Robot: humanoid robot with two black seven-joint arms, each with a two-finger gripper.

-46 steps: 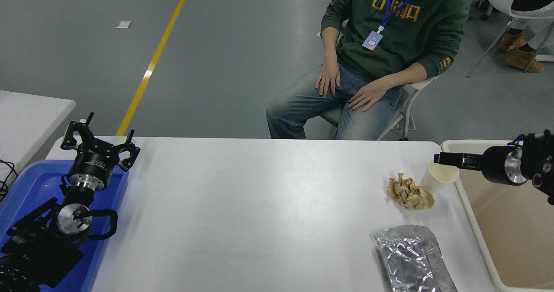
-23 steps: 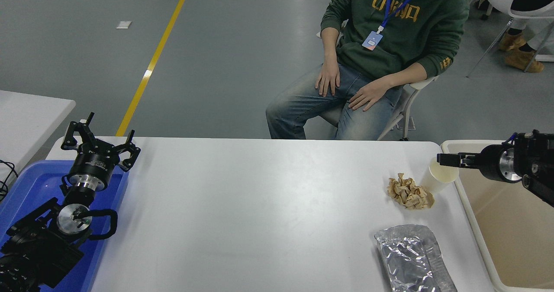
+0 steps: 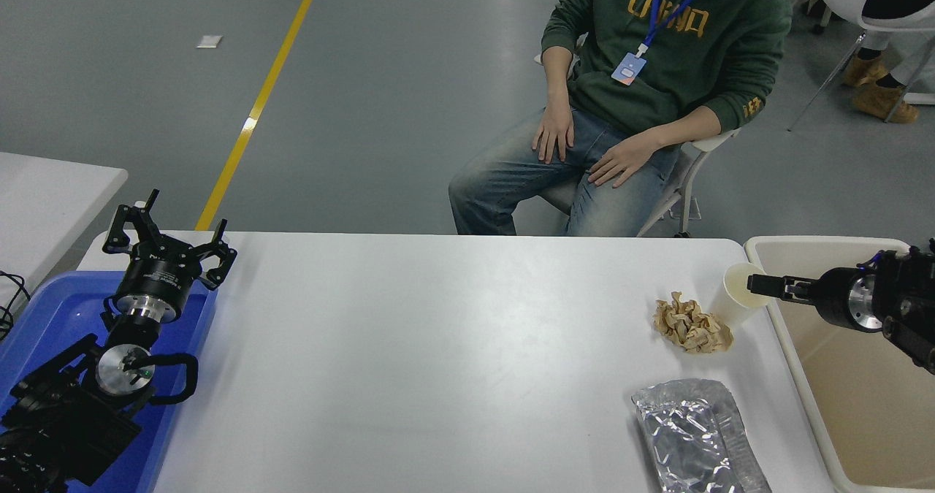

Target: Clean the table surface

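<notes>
Right gripper: black, narrow, pointing left from the picture's right edge; its fingers lie together at the near rim of a white paper cup. Whether it grips the rim or only touches it cannot be told.
Right arm: black with a silver wrist ring, reaching in level from the right edge, above a beige rectangular plastic bin.
Paper cup: tilted, mouth facing up and toward the gripper, at the table's far right edge, just beside the bin.
Crumpled paper: a tan, wadded ball touching or just beside the cup's left side.
Foil pouch: a silver, wrinkled, flat packet near the front right of the table, apart from the ball.
Table surface: large, plain white, rounded corners, filling the lower middle of the view.
Left gripper: black, fingers spread wide, holding nothing, pointing away from the camera over a blue plastic tray at the lower left.
Person: seated at the far side in a green hooded top, hands on knees.
</notes>
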